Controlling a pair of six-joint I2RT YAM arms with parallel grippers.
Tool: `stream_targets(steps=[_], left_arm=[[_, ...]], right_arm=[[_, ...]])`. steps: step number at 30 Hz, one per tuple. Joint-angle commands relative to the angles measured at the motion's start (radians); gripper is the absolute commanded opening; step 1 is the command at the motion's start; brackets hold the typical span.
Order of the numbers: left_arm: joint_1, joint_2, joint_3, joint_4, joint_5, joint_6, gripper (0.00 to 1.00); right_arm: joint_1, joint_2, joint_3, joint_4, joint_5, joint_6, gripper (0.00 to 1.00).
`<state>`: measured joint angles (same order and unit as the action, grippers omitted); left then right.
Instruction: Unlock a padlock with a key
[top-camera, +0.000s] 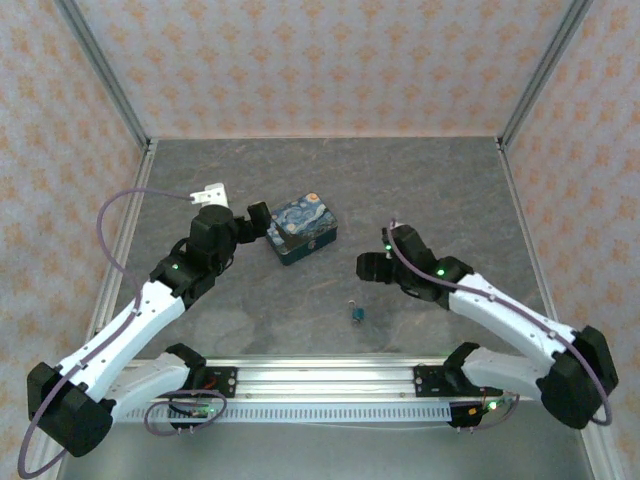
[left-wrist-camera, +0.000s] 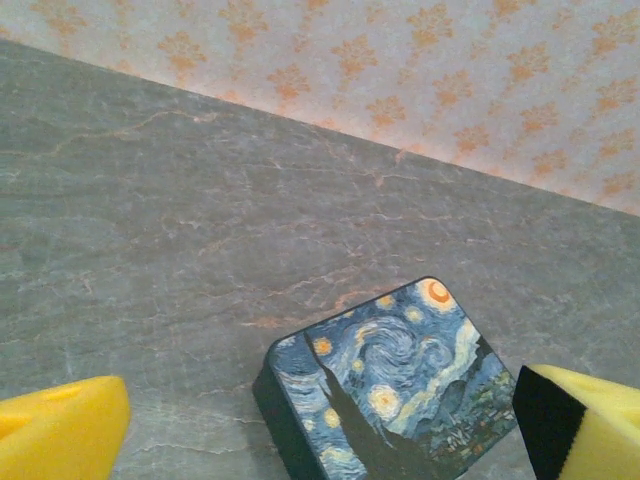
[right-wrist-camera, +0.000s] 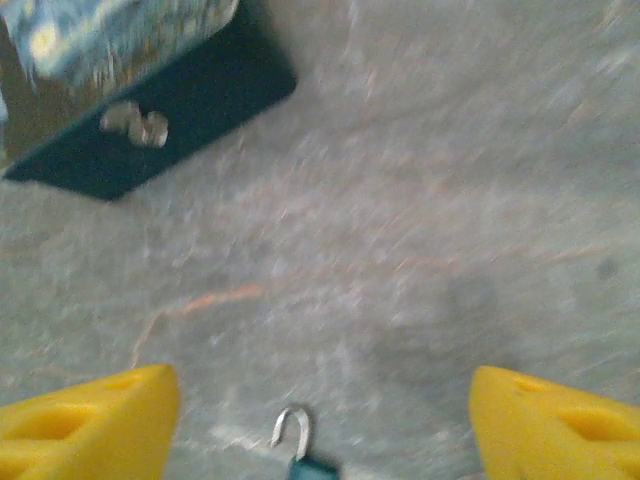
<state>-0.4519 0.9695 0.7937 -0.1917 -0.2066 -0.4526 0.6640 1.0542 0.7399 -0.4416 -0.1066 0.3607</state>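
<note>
Top external: one small dark-blue padlock with silvery shackle on grey marbled counter, near right claw, wide, empty. One blue-yellow painted rectangular tin beside left claw, also wide. Orange-patterned walls.

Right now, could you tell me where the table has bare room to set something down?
Bare: the far strip between the painted tin and the back wall, and the far right corner beyond the right gripper. Crowded: the middle, where left gripper, tin and padlock gather.
</note>
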Motion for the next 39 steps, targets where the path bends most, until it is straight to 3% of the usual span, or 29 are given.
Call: stream_targets(steps=[1,4,8,11,14,17,26,29,33,39], left_arm=[[0.024,0.007,-0.026,-0.017,-0.078,0.012,1.00],[0.060,0.022,-0.041,-0.012,-0.087,0.006,1.00],[0.111,0.033,-0.085,0.041,-0.132,0.004,1.00],[0.128,0.033,-0.165,0.190,-0.224,0.016,1.00],[0.143,0.040,-0.226,0.285,-0.305,0.032,1.00],[0.148,0.072,-0.213,0.267,-0.359,0.106,1.00],[0.158,0.115,-0.214,0.213,-0.458,0.272,1.00],[0.168,0.147,-0.234,0.255,-0.445,0.307,1.00],[0.181,0.196,-0.280,0.363,-0.436,0.339,1.00],[0.245,0.259,-0.363,0.571,-0.300,0.355,1.00]], right_arm=[[-0.059,-0.066,0.008,0.024,0.189,-0.070,0.87],[-0.120,-0.111,-0.022,0.095,0.286,-0.123,0.99],[-0.195,-0.130,-0.081,0.208,0.464,-0.213,0.99],[-0.273,-0.114,-0.145,0.327,0.531,-0.295,0.99],[-0.379,-0.078,-0.193,0.413,0.505,-0.302,0.99],[-0.464,-0.017,-0.247,0.537,0.454,-0.308,0.99],[-0.503,0.225,-0.327,0.923,0.424,-0.371,0.99],[-0.523,0.254,-0.379,1.116,0.350,-0.399,0.99],[-0.530,0.284,-0.396,1.195,0.307,-0.457,0.99],[-0.552,0.409,-0.446,1.402,0.247,-0.470,0.99]])
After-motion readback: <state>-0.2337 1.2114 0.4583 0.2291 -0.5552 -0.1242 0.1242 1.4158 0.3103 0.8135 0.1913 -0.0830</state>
